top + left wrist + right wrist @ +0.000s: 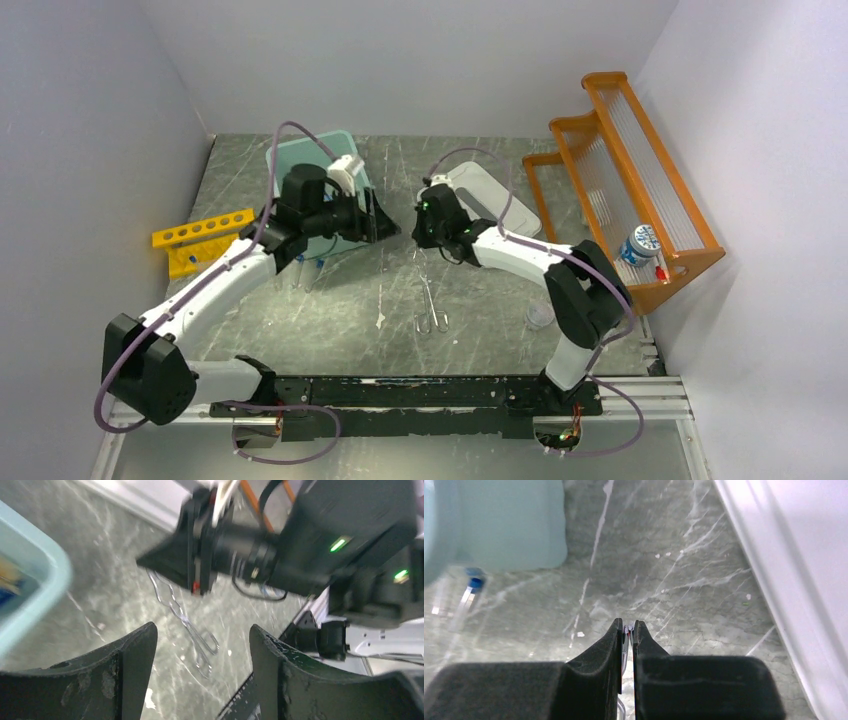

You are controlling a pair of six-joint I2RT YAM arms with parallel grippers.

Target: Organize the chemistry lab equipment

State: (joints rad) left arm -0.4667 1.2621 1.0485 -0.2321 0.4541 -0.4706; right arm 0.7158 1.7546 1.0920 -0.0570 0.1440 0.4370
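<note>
The silver scissor-like forceps (430,300) lie mid-table, with their ring handles toward the arms. In the left wrist view the forceps (192,630) slant down from the right gripper (192,572). My right gripper (627,625) is shut on the thin metal tips of the forceps, and from above this right gripper (420,232) sits over their far end. My left gripper (385,228) hangs just left of it, open and holding nothing; its fingers (135,655) frame the forceps' handles. Clear test tubes (305,272) lie by the left forearm, one blue-capped test tube (469,597) near the bin.
A teal bin (300,160) stands behind the left gripper, and a white tray (490,195) behind the right one. The yellow tube rack (200,240) lies at the left. The orange shelf (630,190) at the right holds a blue-lidded jar (638,245). A clear cup (540,317) sits near the right arm.
</note>
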